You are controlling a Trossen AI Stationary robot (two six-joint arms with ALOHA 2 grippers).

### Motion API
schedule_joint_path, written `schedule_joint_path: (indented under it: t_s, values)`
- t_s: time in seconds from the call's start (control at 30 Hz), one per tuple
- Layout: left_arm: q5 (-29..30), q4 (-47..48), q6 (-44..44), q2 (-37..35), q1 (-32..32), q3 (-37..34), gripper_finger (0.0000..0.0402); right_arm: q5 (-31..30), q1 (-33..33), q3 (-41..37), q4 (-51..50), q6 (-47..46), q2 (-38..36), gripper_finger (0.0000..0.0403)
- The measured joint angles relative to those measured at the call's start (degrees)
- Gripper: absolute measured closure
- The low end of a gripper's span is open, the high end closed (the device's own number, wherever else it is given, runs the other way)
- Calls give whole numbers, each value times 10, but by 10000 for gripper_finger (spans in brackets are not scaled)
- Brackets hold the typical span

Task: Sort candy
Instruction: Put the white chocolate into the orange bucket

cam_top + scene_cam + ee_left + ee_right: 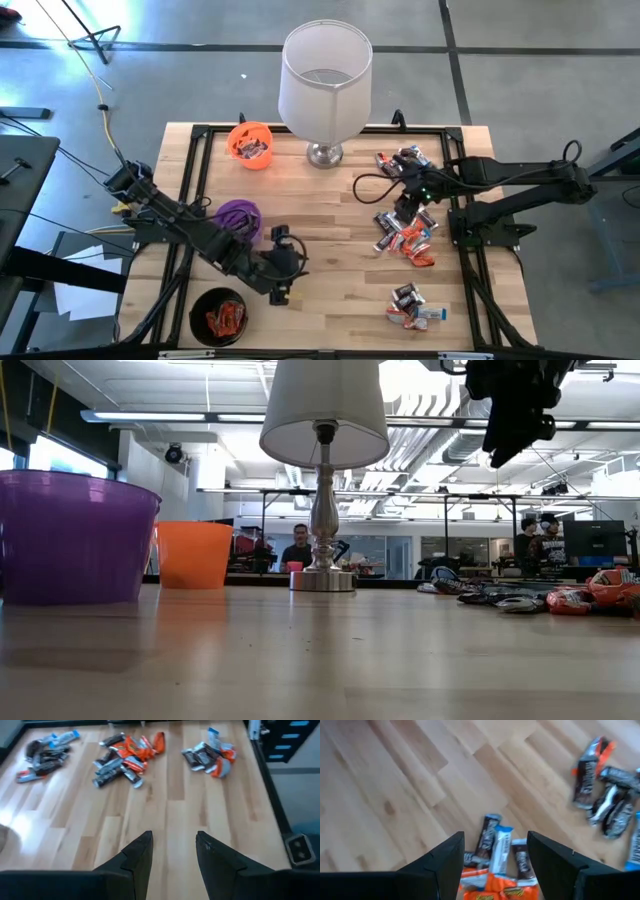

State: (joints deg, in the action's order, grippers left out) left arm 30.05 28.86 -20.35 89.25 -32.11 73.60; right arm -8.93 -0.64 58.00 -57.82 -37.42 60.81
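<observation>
Overhead, right end effector (pixel 495 857) above candy (pixel 495 852)

A large open lab or industrial workspace; the low view shows a high ceiling with exposed ducts and pipes (pixel 420 430) and long strip lights, and far behind the table people (pixel 297 546) sit among benches and monitors (pixel 592 540); seen from above, a wooden worktable (pixel 330 270) in a black metal frame stands on polished concrete floor (pixel 520 60), with loose cables (pixel 100 100) at left.
</observation>
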Motion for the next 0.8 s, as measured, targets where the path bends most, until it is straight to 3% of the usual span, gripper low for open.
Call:
schedule_joint_path:
  t_s: [0.6, 0.8]
  values:
    - [25, -1, -58, 0, 22, 0, 266, 19, -41, 0, 3, -31, 5, 192]
    - [24, 0, -49, 0, 22, 0, 266, -62, -57, 0, 2, -26, 5, 192]
